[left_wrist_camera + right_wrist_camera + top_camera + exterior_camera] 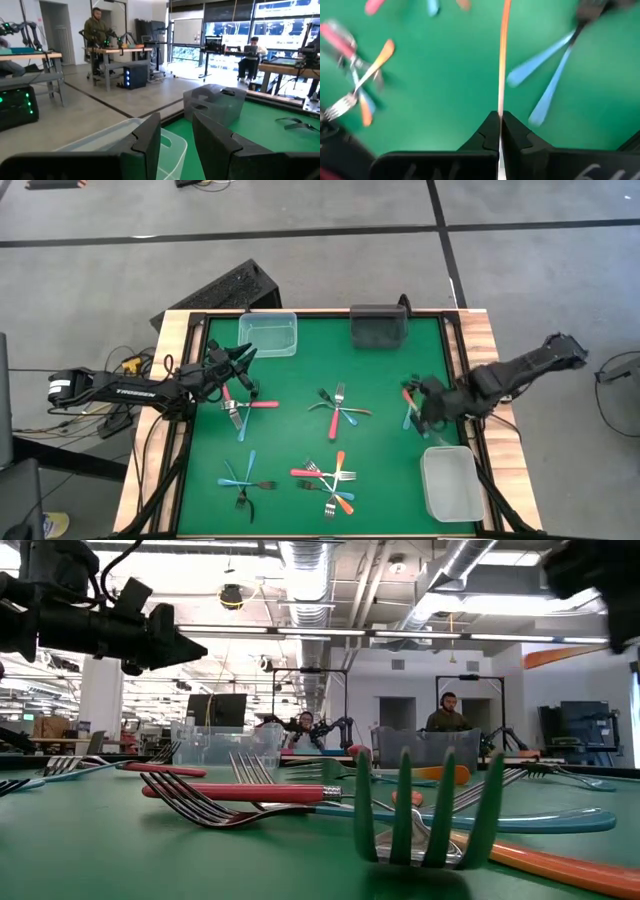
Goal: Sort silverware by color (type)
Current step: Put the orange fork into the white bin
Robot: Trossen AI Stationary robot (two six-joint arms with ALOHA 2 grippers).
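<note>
Right gripper [500,131] clamped on an orange-handled fork [503,60] — two blue forks [547,65] just beside it. Left gripper [177,145] parted, empty — clear tub [120,140] beneath.

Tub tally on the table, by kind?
clear tubs: 2
dark tub: 1
total: 3
</note>
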